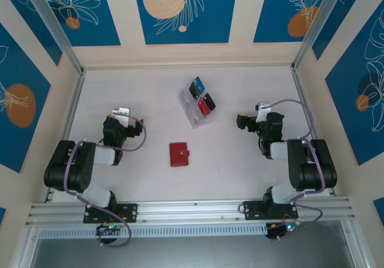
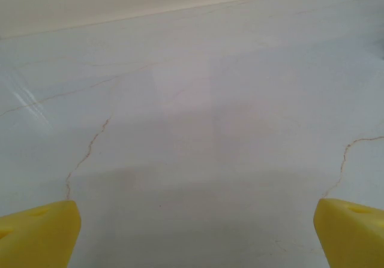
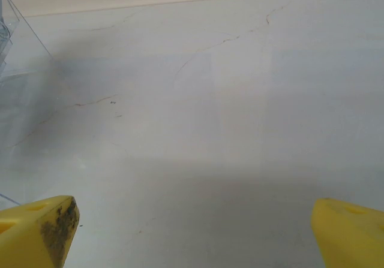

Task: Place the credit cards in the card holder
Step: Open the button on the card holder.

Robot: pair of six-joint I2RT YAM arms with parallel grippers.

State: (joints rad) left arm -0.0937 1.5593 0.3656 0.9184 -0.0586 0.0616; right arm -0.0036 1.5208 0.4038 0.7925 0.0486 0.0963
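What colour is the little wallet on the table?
The wallet is red; the top camera shows it best.

card holder [image 1: 179,154] on table [image 1: 138,94], credit cards [image 1: 195,89] in rack [image 1: 191,114] behind it, slightly right

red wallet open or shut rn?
Shut. In the top view the card holder lies flat as one red square, tab at its right edge, no grey lining showing.

Holder [image 1: 179,154]: red. Cards [image 1: 201,96]: blue, black, red, in clear rack [image 1: 192,117]. Surface [image 1: 144,94]: white, faint brown veins. Walls [image 1: 198,25]: cream, blue panels, orange discs, white leaf lines. Jaws: yellow, one smudged dark.
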